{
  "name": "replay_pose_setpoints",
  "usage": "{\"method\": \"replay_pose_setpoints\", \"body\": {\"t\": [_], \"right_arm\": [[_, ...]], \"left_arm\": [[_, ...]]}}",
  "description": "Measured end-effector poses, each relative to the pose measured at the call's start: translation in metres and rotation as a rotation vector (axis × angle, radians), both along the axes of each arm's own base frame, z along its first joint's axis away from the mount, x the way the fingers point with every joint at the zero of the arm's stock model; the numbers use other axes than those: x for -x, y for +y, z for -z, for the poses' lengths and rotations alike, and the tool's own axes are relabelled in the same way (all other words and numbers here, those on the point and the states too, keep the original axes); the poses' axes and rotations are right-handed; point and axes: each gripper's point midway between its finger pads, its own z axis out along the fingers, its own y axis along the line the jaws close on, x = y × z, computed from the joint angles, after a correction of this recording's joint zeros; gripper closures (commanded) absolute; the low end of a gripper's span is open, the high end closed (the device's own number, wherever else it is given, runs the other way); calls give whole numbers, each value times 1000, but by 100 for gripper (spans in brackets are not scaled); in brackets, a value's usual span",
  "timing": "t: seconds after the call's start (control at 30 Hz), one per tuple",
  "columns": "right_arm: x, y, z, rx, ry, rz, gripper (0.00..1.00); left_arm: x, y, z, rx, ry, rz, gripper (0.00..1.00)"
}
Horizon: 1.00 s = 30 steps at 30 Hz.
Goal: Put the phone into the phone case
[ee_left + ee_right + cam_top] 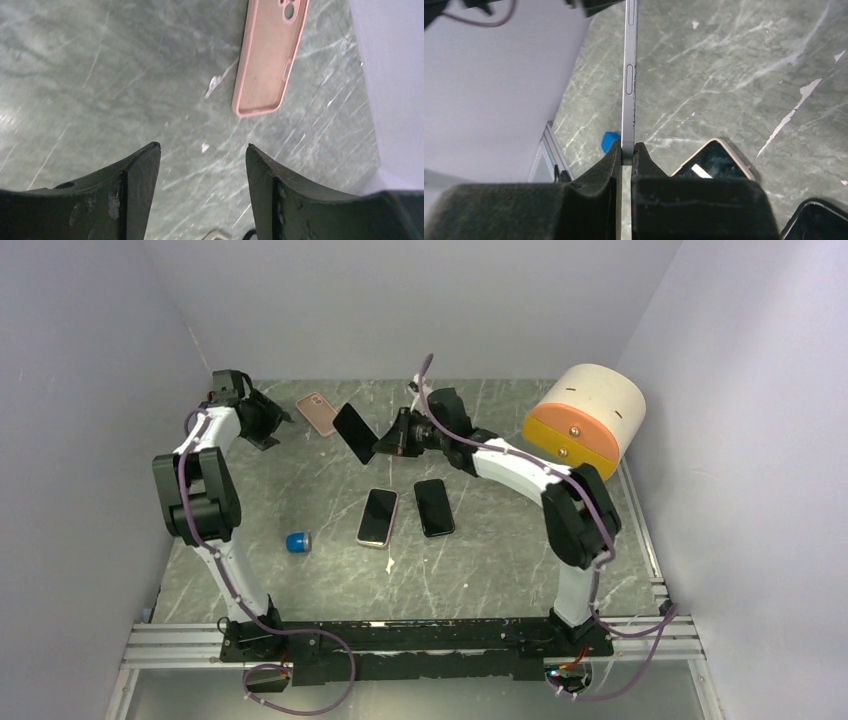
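Nearest the lens on the right wrist, the right gripper [626,152] is clamped on the thin edge of the phone [629,75], which juts out from the fingers on edge, side buttons showing, lifted clear of the table. Seen from above, it hangs tilted just beside the pink phone case [270,55], which lies toward the back of the table, left of centre, seemingly hollow side up. The left gripper [202,160] hovers near the case, jaws apart with nothing between them. To seat the phone well, I judge it should be turned flat and lined up with the case's long sides and camera cutout. One end goes in first, then a press down while the left gripper pins the case, since a light case may slide. The table [500,560] is grey-green marbled stone with pale scratches. A pink-rimmed phone [378,517], a black phone [434,507], a small blue object [298,542] and a cream and orange drum [585,420] rest on it, between plain lilac walls.
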Motion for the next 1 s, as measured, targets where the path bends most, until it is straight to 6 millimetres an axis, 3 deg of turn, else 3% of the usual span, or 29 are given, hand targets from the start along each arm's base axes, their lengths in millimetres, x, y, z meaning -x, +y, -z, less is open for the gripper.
{"method": "replay_pose_setpoints", "body": {"t": [0.13,0.23,0.47,0.7,1.0], "right_arm": [[14,-17,-42,-25,-87,22,100],[25,-31,-58,-30,-128,37,100],[46,-56,-58,8,-140,67,100],[51,-63,-67,14,-158,79,100],[58,-73,-72,15,-174,104,100]], "left_arm": [[-29,-1,13,-25,6,-29,39],[-46,-9,20,-32,-8,-31,42],[-62,-31,43,-17,0,-9,43],[-71,-33,67,-10,29,-18,45],[-97,-34,69,6,13,-24,53]]}}
